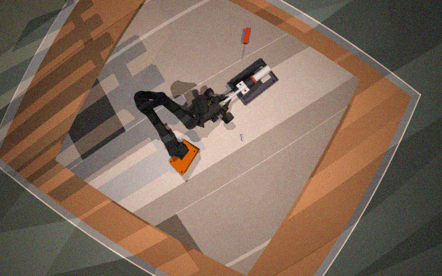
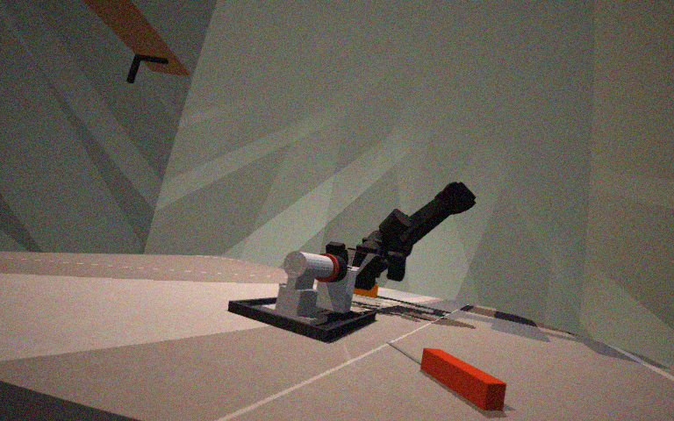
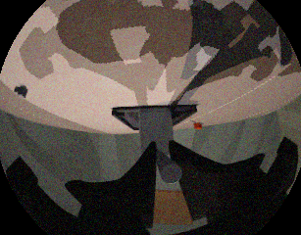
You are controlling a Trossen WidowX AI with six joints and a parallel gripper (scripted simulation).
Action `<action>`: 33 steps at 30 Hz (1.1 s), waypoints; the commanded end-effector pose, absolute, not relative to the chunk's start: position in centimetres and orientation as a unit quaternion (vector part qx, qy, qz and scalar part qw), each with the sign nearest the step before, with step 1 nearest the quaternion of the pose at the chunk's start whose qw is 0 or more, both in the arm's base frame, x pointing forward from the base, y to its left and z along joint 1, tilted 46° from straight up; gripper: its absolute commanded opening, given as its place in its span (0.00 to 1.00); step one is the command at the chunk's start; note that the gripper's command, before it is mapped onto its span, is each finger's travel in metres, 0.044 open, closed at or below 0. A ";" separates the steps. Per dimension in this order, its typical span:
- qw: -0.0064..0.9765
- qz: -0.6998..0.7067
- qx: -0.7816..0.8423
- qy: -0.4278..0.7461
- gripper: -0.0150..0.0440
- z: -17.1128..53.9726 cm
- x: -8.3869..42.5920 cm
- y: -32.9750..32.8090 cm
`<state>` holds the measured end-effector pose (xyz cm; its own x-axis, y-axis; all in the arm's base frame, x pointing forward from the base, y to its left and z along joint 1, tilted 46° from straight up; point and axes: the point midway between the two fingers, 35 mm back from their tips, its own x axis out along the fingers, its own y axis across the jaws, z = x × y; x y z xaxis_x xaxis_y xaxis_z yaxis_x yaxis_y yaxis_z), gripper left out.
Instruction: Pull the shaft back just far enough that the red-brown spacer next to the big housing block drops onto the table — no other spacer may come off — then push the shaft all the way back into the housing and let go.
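The white housing [image 1: 262, 72] [image 2: 314, 265] is a cylinder on a pedestal in the dark tray [image 1: 262, 93] [image 2: 278, 322] [image 3: 125, 116]. The red-brown spacer [image 1: 253, 79] [image 2: 336, 267] is still up on the shaft line, at the housing's near end, with no visible gap. Black spacers [image 1: 249, 81] [image 2: 343, 265] sit beside it, between it and the white support [image 1: 242, 87] [image 2: 336, 293] [image 3: 156, 126]. The pale shaft [image 1: 231, 96] [image 3: 171, 172] sticks out of the support towards the arm. My gripper [image 1: 224, 102] [image 3: 162, 144] is shut on the shaft's outer part. No spacer shows on the table.
An orange-red screwdriver [image 1: 246, 35] [image 2: 461, 378] [image 3: 197, 125] lies beyond the tray. A small grey part [image 1: 242, 137] lies on the table on the other side. The orange arm base [image 1: 185, 160] stands behind the gripper. A raised border [image 1: 314, 177] surrounds the table area.
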<state>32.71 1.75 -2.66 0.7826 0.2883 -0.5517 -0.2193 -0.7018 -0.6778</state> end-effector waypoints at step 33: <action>0.385 0.329 -0.862 -0.019 0.25 -2.6 32.2 1.7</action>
